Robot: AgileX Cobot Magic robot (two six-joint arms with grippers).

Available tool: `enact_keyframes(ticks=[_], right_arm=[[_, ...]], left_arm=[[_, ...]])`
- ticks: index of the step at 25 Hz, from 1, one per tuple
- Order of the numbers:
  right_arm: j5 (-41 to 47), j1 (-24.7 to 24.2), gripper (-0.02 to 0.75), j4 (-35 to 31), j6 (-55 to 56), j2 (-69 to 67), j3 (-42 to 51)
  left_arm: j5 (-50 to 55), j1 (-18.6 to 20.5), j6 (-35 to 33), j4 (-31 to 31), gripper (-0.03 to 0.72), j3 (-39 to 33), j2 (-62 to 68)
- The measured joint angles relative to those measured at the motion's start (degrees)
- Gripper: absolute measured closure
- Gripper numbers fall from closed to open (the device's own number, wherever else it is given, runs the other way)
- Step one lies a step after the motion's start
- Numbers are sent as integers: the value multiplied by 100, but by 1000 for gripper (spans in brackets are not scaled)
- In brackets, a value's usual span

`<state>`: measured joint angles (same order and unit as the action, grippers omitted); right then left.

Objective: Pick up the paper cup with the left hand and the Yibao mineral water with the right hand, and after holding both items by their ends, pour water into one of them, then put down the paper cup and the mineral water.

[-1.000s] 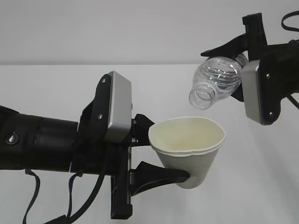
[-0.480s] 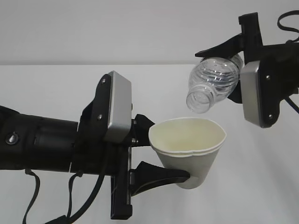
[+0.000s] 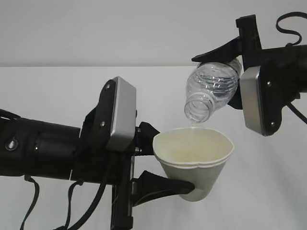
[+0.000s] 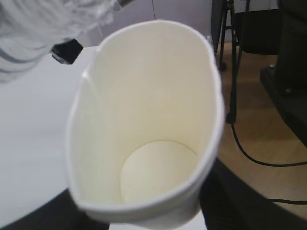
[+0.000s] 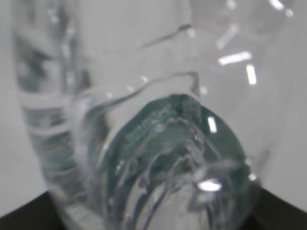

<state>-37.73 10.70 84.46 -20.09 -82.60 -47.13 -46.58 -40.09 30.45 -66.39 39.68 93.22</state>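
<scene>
Exterior view | left hand (image 3: 165, 160) clamps paper cup (image 3: 194, 158) | right hand (image 3: 230, 79) clamps Yibao mineral water (image 3: 211, 88), mouth above rim

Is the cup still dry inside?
Looks empty: the paper cup shows a bare pale bottom in the left wrist view, though the bottle mouth tips over it.
</scene>
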Motion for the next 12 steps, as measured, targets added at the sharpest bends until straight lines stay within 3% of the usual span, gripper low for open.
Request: enact_keyframes(ticks=[12], right_arm=[[0, 0, 285, -14, -113, 0, 0]], left_arm=[[-80, 0, 156, -129, 320, 0, 0]])
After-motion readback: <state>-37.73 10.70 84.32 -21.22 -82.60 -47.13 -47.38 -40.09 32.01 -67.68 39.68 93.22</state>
